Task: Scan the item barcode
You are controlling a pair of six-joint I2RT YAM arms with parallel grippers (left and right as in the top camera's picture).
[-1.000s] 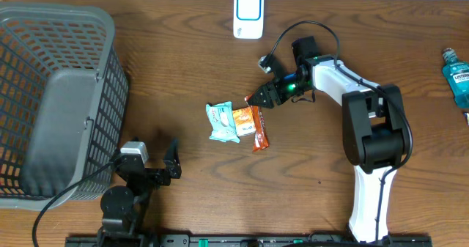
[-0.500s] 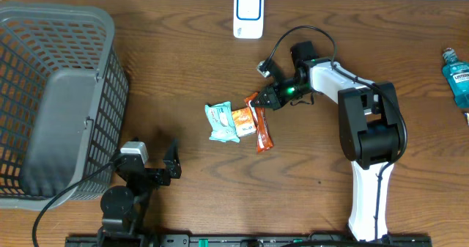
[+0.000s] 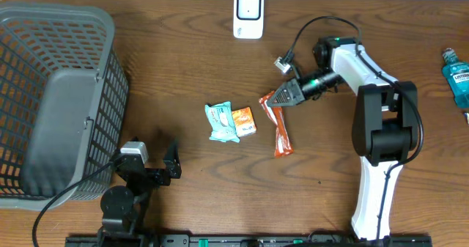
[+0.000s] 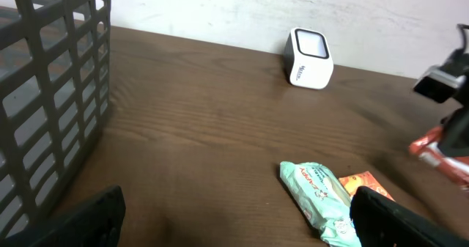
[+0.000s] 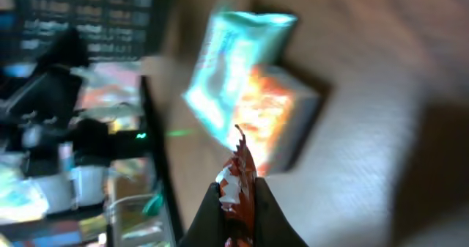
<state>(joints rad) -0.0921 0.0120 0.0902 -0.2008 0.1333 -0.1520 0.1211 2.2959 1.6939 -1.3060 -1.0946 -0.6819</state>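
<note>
As the barcode probably needs showing to the scanner (image 3: 248, 14), the right gripper (image 3: 272, 99) is pinching, fully closed, one end of the orange snack bar (image 3: 282, 135) beside two packets (image 3: 220, 122), while the left gripper (image 3: 155, 152) is idling wide open.

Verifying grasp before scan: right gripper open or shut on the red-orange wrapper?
Shut on it. Wrist view: the right gripper pinches the red-orange wrapper by its serrated end; overhead, it extends from the fingertips.
</note>
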